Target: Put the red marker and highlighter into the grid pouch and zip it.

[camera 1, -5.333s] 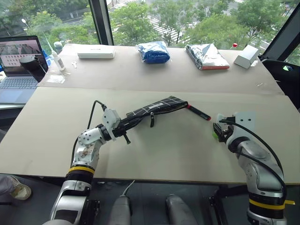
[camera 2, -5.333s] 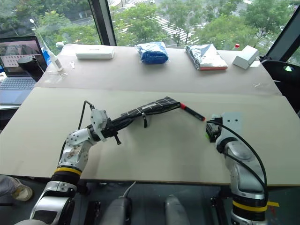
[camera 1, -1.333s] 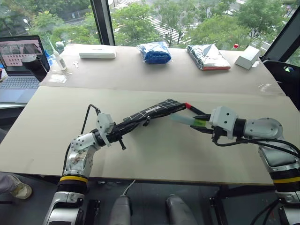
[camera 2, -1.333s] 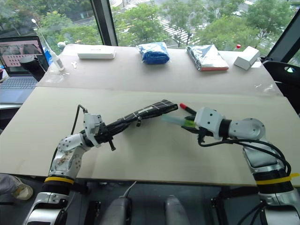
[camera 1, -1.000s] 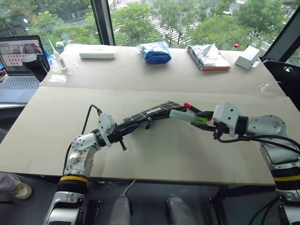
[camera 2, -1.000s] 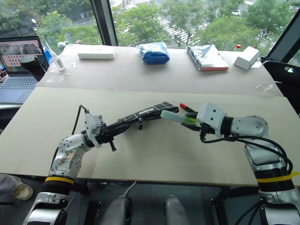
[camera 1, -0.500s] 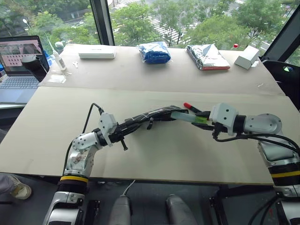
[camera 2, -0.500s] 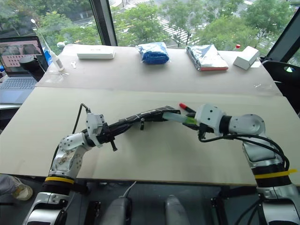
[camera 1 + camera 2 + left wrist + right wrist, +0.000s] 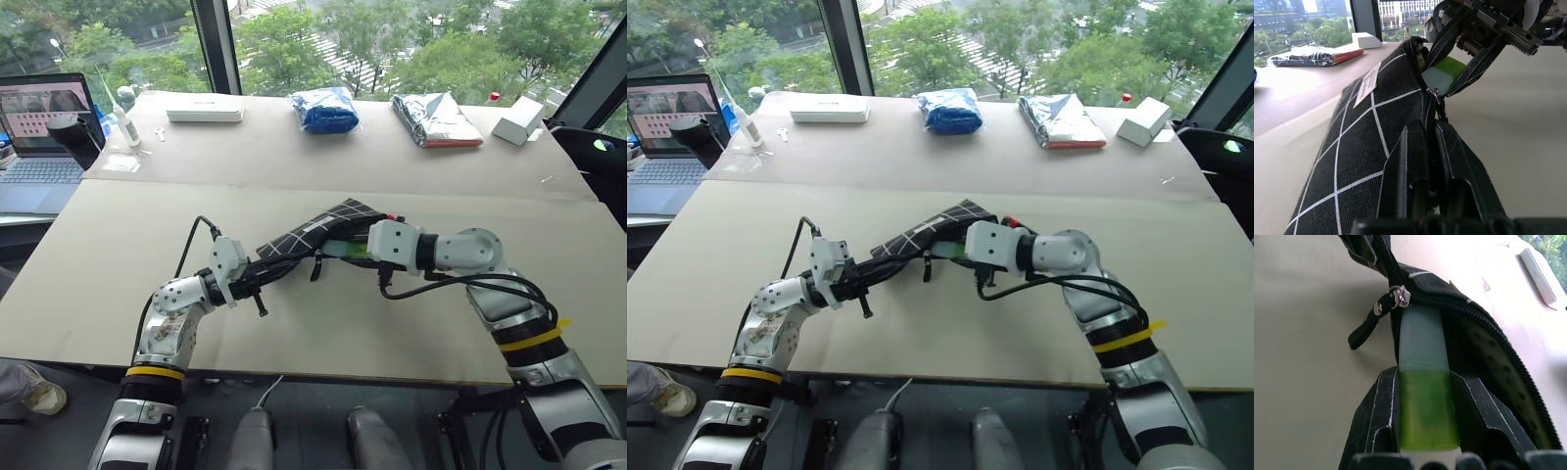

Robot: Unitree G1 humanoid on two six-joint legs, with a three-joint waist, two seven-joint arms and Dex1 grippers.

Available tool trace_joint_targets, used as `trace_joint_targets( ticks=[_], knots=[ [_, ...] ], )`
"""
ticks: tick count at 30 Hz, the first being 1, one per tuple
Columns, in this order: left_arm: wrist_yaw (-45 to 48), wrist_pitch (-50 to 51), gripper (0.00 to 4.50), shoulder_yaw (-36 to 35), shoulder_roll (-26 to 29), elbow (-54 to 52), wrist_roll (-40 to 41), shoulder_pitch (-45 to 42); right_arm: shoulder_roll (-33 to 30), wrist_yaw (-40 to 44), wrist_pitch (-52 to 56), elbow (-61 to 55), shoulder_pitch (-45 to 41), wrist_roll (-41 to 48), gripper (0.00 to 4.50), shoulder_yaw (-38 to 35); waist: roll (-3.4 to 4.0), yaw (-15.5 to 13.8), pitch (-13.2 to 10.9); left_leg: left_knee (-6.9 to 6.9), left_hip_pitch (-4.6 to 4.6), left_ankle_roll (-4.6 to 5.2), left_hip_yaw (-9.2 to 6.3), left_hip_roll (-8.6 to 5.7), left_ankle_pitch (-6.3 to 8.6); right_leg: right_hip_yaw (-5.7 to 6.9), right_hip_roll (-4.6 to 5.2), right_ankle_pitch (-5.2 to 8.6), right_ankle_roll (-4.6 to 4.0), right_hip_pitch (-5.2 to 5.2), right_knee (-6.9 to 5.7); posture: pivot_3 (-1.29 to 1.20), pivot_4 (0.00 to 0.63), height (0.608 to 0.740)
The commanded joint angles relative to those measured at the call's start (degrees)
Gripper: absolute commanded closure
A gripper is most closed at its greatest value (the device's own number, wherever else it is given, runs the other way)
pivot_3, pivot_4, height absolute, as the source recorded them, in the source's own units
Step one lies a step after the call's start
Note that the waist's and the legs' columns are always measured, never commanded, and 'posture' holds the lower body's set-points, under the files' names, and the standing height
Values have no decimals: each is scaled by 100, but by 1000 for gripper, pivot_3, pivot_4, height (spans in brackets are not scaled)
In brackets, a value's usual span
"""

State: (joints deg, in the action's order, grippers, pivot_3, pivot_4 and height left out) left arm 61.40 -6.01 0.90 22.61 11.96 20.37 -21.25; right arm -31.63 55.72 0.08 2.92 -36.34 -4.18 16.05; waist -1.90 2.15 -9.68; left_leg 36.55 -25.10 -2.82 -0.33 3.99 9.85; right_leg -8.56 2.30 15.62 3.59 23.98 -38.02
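From the head camera I see my left gripper (image 9: 257, 278) with its jaws pressed together on one end of the black fabric grid pouch with thin white lines (image 9: 312, 233), held lifted off the pale desk (image 9: 323, 323). My right gripper (image 9: 361, 247) meets the pouch's other end.

The right wrist view gives what the head view hides: the jaws pinch the stubby light-green highlighter (image 9: 1426, 407), its paler translucent end pushed into the pouch's open mouth just beside the zipper slider (image 9: 1399, 296) and its black pull cord (image 9: 1364, 329). The left wrist view shows the white label (image 9: 1368, 83) on the pouch's side.

A red tip of the black-barrelled marker (image 9: 395, 217) peeks from behind the right gripper. Beyond lie a blue bundle (image 9: 322, 108), a silver packet (image 9: 435, 118), a white case (image 9: 205, 108) and a laptop (image 9: 39, 127).
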Motion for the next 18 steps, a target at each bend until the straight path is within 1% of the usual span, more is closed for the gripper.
trace_joint_targets(
  ticks=[1, 5, 12, 18],
  knots=[
    [-10, 18, 4500, -18, 1, -237, 77, -70, 282, -203, -616, 91, -258, -328, 3403, 338, 0, 19, 0, 0, 0, 0, 0, 0, 0, 0, 0, 0, 0, 1, 0, 0, 150, 740],
    [-22, 50, 4500, -42, 21, -277, 92, -46, 346, -342, -938, 435, -395, -544, 3403, 375, 0, 21, 0, 0, 0, 0, 0, 0, 0, 0, 0, 0, 0, 2, -2, 0, 150, 740],
    [-25, 132, 4500, -74, 62, -353, 136, 14, -43, -537, -1600, 1034, -708, -708, 3403, 102, 0, 16, 0, 0, 0, 0, 0, 0, 0, 0, 0, 0, 0, 2, -1, 0, 150, 740],
    [22, 297, 4500, -92, 39, -377, 257, -32, -423, -600, -2765, 1334, -849, -825, 3403, 157, 0, 32, 0, 0, 0, 0, 0, 0, 0, 0, 0, 0, -1, 2, -1, 0, 150, 740]
  ],
)
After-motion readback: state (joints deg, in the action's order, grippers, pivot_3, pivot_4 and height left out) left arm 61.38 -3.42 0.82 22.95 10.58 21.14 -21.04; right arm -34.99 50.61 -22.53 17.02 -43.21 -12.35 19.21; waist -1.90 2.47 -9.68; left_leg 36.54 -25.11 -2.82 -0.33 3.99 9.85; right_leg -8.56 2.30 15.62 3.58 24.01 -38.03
